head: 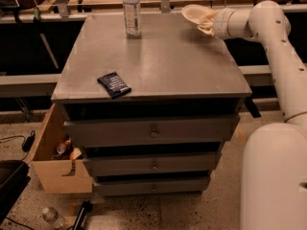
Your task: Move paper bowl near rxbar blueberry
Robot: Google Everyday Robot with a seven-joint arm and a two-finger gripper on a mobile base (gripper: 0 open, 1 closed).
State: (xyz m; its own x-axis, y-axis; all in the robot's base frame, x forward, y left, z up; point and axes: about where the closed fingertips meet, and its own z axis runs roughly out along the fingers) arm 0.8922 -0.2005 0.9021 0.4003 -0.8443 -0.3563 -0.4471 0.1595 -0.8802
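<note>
Paper bowl (193,13) sits at the far right corner of the grey cabinet top (163,61), tilted with its open side turned up and toward the left, and it appears raised off the surface rather than lying flat. The gripper (207,23) is at that same corner, closed on the bowl's right rim, with the white arm (268,28) reaching in from the right edge of the view above the robot's rounded white base (273,176). The rxbar blueberry (114,84) lies flat near the front left edge of the top, angled slightly, well apart from the bowl and diagonally across the surface from it. A clear water bottle (131,11) stands upright at the far edge, left of the bowl and not touching it. Below the top are three closed grey drawers (153,131) with small round knobs. An open cardboard box (53,171) stands on the floor against the cabinet's left side, and a second small bottle (52,217) lies on the speckled floor in front of it.
</note>
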